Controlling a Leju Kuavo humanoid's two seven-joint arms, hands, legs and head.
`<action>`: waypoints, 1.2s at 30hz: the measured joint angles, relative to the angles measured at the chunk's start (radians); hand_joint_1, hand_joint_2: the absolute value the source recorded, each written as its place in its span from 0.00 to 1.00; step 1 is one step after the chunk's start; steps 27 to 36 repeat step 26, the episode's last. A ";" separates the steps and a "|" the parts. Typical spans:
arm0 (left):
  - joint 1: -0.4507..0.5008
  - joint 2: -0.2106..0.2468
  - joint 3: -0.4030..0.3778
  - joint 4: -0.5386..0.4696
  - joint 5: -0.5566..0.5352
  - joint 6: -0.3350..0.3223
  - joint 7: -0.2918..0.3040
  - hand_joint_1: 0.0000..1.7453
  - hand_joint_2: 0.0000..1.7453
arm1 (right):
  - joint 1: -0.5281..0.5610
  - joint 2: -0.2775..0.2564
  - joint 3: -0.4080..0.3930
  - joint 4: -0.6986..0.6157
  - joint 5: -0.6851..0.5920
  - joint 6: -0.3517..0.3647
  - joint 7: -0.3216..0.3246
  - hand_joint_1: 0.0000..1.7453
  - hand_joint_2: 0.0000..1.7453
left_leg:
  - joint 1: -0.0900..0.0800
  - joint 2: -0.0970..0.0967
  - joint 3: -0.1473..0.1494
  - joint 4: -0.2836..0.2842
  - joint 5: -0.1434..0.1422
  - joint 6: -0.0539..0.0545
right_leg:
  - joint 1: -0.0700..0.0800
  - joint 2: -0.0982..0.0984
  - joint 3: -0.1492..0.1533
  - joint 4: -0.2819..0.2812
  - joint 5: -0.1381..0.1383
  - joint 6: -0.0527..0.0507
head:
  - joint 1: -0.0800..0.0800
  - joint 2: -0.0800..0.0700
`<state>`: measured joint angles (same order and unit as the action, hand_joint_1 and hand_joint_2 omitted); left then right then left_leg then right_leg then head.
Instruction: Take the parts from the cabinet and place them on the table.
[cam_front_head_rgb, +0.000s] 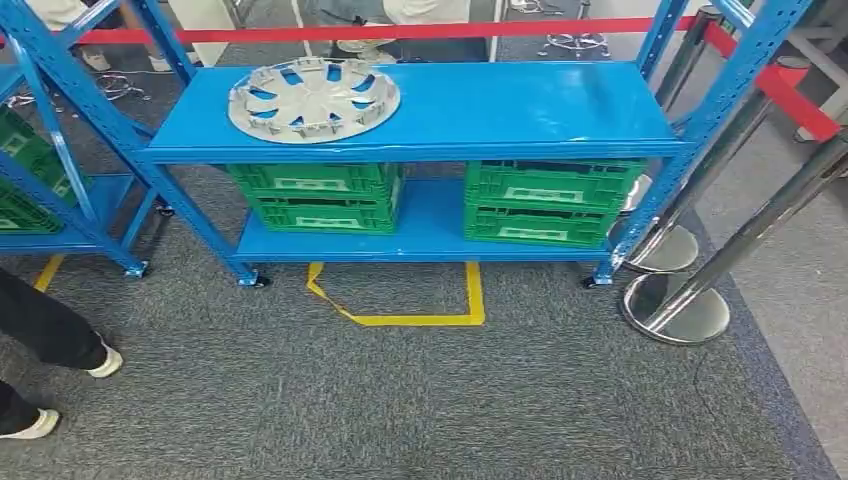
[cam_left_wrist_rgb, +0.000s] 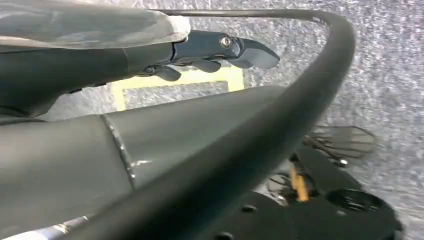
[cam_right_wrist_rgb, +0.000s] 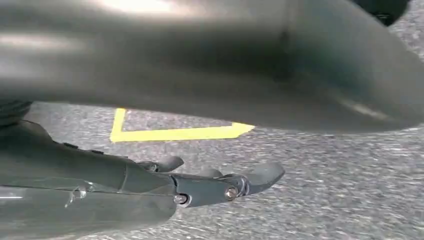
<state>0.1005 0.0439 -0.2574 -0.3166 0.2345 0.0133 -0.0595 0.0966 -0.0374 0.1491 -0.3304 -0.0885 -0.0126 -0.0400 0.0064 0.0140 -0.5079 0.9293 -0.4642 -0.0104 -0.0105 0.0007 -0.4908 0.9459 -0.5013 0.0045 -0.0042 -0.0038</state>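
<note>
Hubcap (cam_front_head_rgb: 313, 98), 1, on blue cabinet (cam_front_head_rgb: 520, 110) top shelf, 4 green crates (cam_front_head_rgb: 553, 200) below, both hands' fingers (cam_left_wrist_rgb: 210, 52) loosely apart, empty.

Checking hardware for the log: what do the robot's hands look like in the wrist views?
Both match. The left hand has a glossy grey cover, then dark grey fingers with rounded tips and a thicker thumb fixed by a silver screw. The right hand shows the same grey cover, dark fingers and two silver screws. A thick black cable loops across the left view; no markings are visible on either.
</note>
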 joint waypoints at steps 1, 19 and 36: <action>0.004 -0.003 0.019 -0.003 -0.032 -0.001 0.008 0.00 0.00 | 0.004 0.003 -0.007 -0.003 0.011 0.001 0.004 0.00 0.00 | 0.000 0.000 0.000 0.000 0.000 0.000 | 0.000 0.000 0.000 0.000 0.000 0.000 | 0.000 0.000; 0.039 -0.026 0.203 -0.047 -0.234 -0.011 0.054 0.00 0.00 | 0.039 0.021 -0.104 -0.043 0.088 0.014 0.040 0.00 0.00 | 0.000 0.000 0.000 0.000 0.000 0.000 | 0.000 0.000 0.000 0.000 0.000 0.000 | -0.001 0.000; 0.040 -0.029 0.217 -0.051 -0.234 -0.011 0.054 0.00 0.00 | 0.043 0.023 -0.110 -0.048 0.088 0.014 0.040 0.00 0.00 | 0.000 0.000 0.000 0.000 0.000 0.000 | 0.000 0.000 0.000 0.000 0.000 0.000 | -0.002 0.000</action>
